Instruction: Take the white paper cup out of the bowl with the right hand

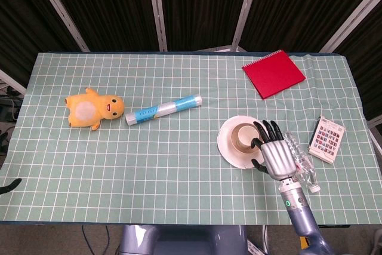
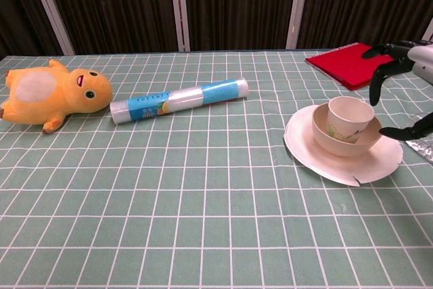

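A white paper cup (image 2: 350,118) with a flower print stands upright in a cream bowl (image 2: 346,139), which sits on a white plate (image 2: 318,153). From above, the cup (image 1: 241,138) is partly hidden by my right hand (image 1: 273,151). That hand (image 2: 404,79) hovers just right of the cup with its fingers spread, holding nothing. One finger reaches down near the cup's right rim and the thumb sits low beside the bowl, apart from both. My left hand is out of sight in the chest view, and only a fingertip shows at the far left edge of the head view.
A crushed clear plastic bottle (image 1: 303,162) lies right of the plate, under my right arm. A red notebook (image 1: 273,73) is at the back right, a patterned card (image 1: 327,138) at the far right. A yellow duck toy (image 1: 92,108) and a blue-labelled roll (image 1: 162,108) lie to the left.
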Controlling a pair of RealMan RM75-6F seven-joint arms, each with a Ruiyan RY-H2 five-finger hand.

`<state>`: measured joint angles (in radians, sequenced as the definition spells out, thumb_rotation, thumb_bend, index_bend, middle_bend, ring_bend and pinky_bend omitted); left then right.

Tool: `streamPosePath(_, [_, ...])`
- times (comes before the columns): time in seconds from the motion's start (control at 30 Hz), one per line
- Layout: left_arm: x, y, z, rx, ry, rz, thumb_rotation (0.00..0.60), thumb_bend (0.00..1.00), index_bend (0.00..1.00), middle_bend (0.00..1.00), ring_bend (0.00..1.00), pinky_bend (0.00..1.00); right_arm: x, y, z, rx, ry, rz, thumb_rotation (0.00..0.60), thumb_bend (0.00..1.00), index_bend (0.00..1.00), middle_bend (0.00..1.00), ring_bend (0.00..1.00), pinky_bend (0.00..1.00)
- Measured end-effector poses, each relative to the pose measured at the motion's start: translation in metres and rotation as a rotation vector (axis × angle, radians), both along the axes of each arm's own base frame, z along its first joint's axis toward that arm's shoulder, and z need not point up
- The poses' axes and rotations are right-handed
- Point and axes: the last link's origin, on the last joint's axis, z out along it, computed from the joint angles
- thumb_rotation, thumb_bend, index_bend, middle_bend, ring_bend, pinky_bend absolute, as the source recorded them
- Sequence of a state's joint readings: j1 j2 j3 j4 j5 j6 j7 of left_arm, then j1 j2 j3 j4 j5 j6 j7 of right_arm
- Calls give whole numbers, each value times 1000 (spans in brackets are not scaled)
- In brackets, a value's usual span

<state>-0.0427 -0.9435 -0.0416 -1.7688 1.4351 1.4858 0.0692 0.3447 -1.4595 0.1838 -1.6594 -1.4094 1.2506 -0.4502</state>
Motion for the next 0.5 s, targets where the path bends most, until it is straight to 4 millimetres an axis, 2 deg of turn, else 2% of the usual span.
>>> streamPosePath(0.5, [0, 1, -1, -3, 1, 3, 600, 88, 0, 0, 0, 0, -1, -27, -19, -10, 0, -39, 600, 170, 516, 108, 0, 0])
